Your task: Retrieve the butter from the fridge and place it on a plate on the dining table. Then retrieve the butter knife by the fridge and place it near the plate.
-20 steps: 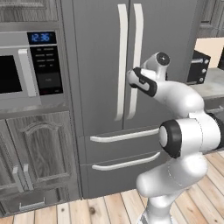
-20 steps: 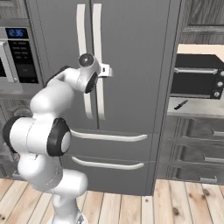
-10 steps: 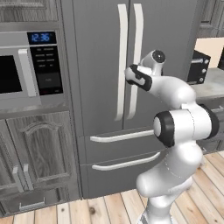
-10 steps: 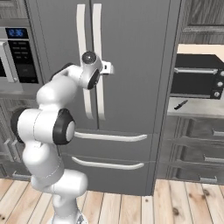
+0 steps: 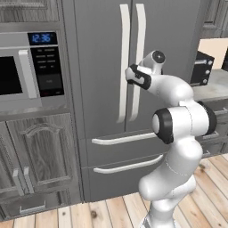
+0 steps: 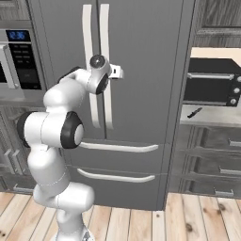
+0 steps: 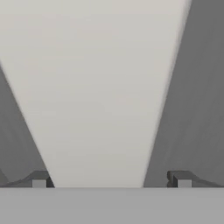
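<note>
A white robot arm reaches up to a tall dark grey fridge [image 5: 102,89] whose doors are both closed. Its gripper [image 6: 117,73] sits at the right door's long pale handle [image 5: 139,58], fingers [image 7: 179,178] spread wide with the handle running between them, one finger on each side, not squeezing it. The left door's handle [image 5: 124,62] stands just beside, leaving little room between the two. A microwave [image 5: 26,67] is set in dark cabinets left of the fridge. To the right, a worktop holds a black toaster oven [image 6: 214,81], and the butter knife [image 6: 194,112] lies in front of it, well apart from the gripper. Compared with a second ago, the hand has moved closer in onto the handle and the elbow has lifted.
</note>
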